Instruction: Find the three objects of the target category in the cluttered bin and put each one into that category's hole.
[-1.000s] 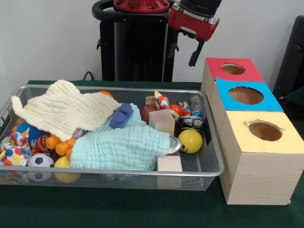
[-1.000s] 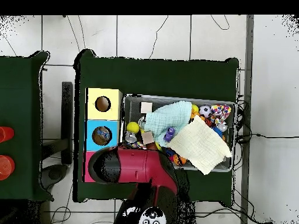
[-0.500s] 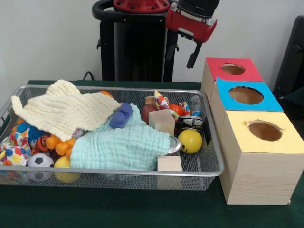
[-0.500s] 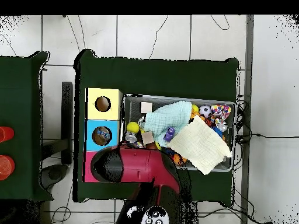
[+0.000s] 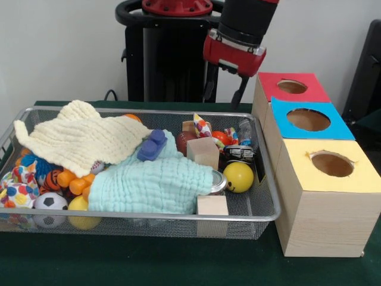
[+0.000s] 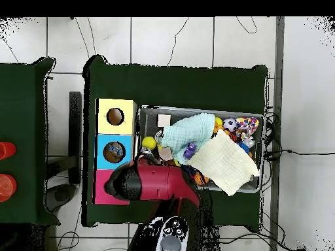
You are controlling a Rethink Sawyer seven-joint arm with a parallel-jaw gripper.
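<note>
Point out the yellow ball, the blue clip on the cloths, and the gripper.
yellow ball (image 5: 239, 177): front view, middle of its face.
blue clip (image 5: 152, 145): front view, centre of its top.
gripper (image 5: 223, 92): front view, midway between the fingertips.

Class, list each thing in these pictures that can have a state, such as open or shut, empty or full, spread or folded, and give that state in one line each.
end effector: open, empty, above the bin's far edge.
wire bin: full of clutter.
yellow cloth: spread over toys.
green cloth: spread, crumpled, covering items.
red box: hole uncovered.
blue box: hole uncovered.
yellow box: hole uncovered.
yellow ball: uncovered, resting in the bin.
</note>
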